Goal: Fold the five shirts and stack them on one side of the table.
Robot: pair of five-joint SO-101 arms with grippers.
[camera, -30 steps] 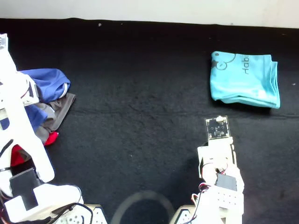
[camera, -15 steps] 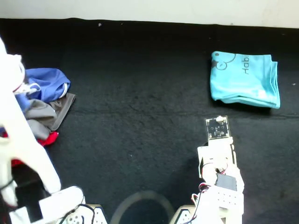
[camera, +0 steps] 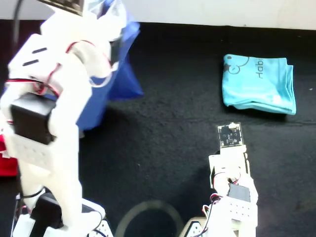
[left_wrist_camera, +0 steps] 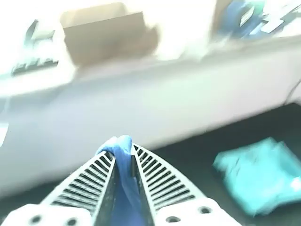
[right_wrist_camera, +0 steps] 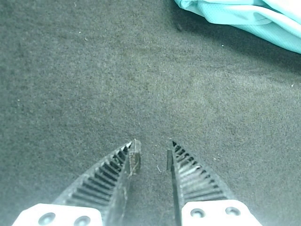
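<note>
Left gripper (left_wrist_camera: 123, 147): jaws clamped on the blue shirt (camera: 126, 74), which is now hoisted from the left-edge pile up to the upper left of the frame.
Right gripper (right_wrist_camera: 150, 155): jaws slightly parted, holding nothing; unmoved at lower right.
Teal shirt (camera: 259, 84): folded, upper right, unchanged.
Red shirt (camera: 6, 165): left edge.

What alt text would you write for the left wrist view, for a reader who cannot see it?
The left end effector is shut on a fold of the blue shirt. Beyond it, a folded teal shirt lies on the black table, below a pale wall.
</note>
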